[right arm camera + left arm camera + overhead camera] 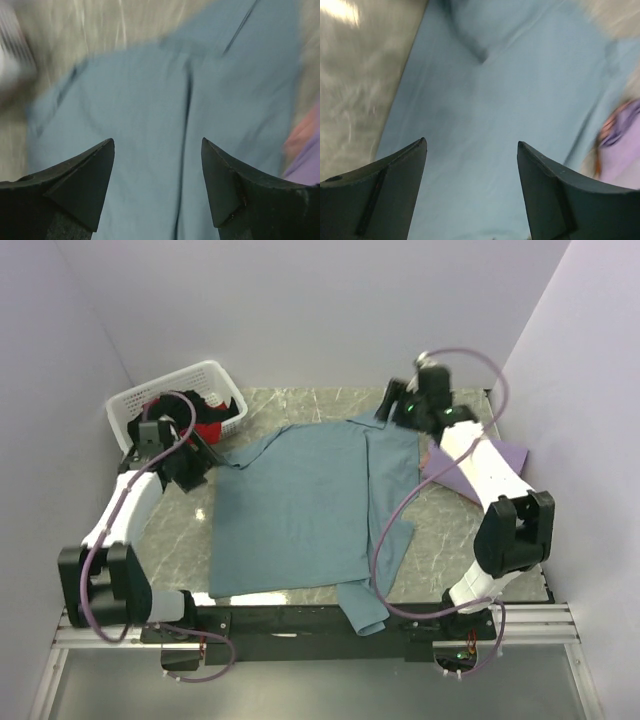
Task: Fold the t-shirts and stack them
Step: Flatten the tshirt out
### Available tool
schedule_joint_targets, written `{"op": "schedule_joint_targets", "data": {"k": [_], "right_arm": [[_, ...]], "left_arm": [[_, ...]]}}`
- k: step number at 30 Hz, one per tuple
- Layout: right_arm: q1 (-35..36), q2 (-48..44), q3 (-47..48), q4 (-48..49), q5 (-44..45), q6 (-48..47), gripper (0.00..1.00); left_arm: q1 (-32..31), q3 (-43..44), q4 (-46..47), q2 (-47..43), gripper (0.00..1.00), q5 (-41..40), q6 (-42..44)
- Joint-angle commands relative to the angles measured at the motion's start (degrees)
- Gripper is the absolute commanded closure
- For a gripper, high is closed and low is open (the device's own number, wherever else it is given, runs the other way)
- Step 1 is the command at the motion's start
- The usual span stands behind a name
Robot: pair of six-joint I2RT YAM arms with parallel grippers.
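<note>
Beneath the left gripper (470, 145) and right gripper (157, 142), spread flat over the marble table (450, 530): the large dusty teal t-shirt (290, 510), right side folded inward, one sleeve drooping off the near edge. Just outside the right gripper, a lavender t-shirt (512, 453). Behind the left gripper, a black t-shirt (226, 410) and a red t-shirt (208, 430) heaped in a white basket (180, 375). Both sets of jaws wide apart, gripping nothing.

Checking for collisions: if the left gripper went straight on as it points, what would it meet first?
Probably the teal t-shirt, spread ahead of the open left gripper; depth is unclear.
</note>
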Motion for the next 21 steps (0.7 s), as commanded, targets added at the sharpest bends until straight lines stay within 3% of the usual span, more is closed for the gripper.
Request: {"op": "schedule_joint_targets", "data": {"k": [1,8,14,21], "right_arm": [[3.31,-2.34,-9.73,-1.24,-1.32,4.72,0.24],[3.58,-7.0,-25.46,-0.01,-3.25,9.83,0.26],[3.49,-6.74,-28.99,0.08,-2.2,9.66,0.26],[3.49,-2.0,-28.65,2.45,-3.16,9.66,0.26]], "left_arm": [[-0.93,-2.56,-2.9,4.24,0.22,7.46,2.49],[-2.25,-5.8,0.34,9.35,0.22,11.5,3.2],[-2.25,-10.82,10.97,11.1,0.21,14.76,-1.71],[-1.73,-11.27,11.77,15.41,0.21,10.9,0.91]]}}
